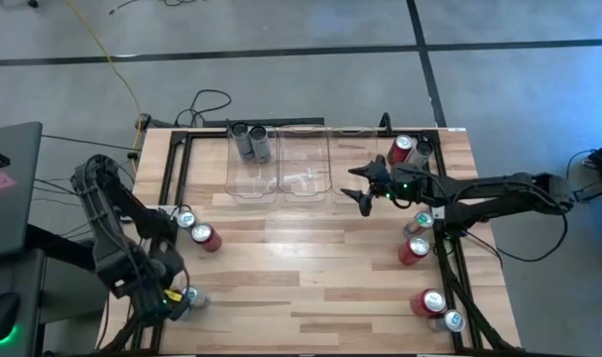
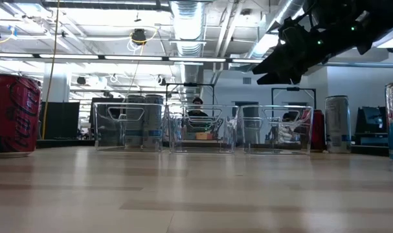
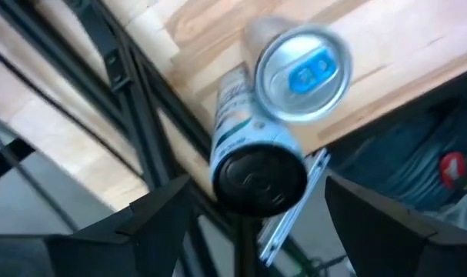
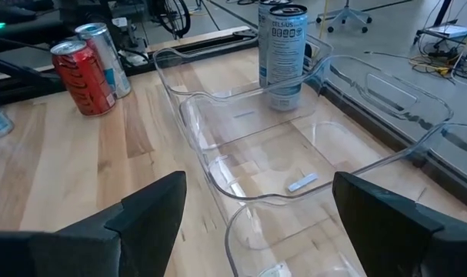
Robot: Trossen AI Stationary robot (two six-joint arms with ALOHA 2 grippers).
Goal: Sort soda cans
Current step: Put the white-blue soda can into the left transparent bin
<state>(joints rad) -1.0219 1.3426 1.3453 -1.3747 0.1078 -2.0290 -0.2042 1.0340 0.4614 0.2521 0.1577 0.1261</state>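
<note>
At the table's [image 1: 310, 288] near left corner, the left gripper [image 1: 181, 297] hangs over a silver can with a blue tab [image 3: 302, 73] standing a little way in from the edge; its fingers [image 3: 152, 219] are spread apart with nothing between them, and a second, dark-ended can [image 3: 256, 165] shows just beside the first. At the near right corner stand a red can [image 1: 429, 301] and a silver one [image 1: 453, 320], touching. Farther in along the right edge are another red can [image 1: 414, 250] and a silver-blue can [image 1: 421, 222]. Near the left edge, a silver can [image 1: 185, 219] and a red can [image 1: 206, 238] stand side by side. Toward the far side, the right gripper [image 1: 364, 184] hovers above the table just in front of the clear bins [image 1: 302, 178], its fingers [image 4: 152, 211] wide apart and empty. Three bins sit in a row along the far edge. The left bin [image 1: 251, 183] holds two tall grey cans [image 1: 251, 141] at its far end. At the far right corner stand a red can [image 1: 401, 149] and a silver can [image 1: 422, 152].
</note>
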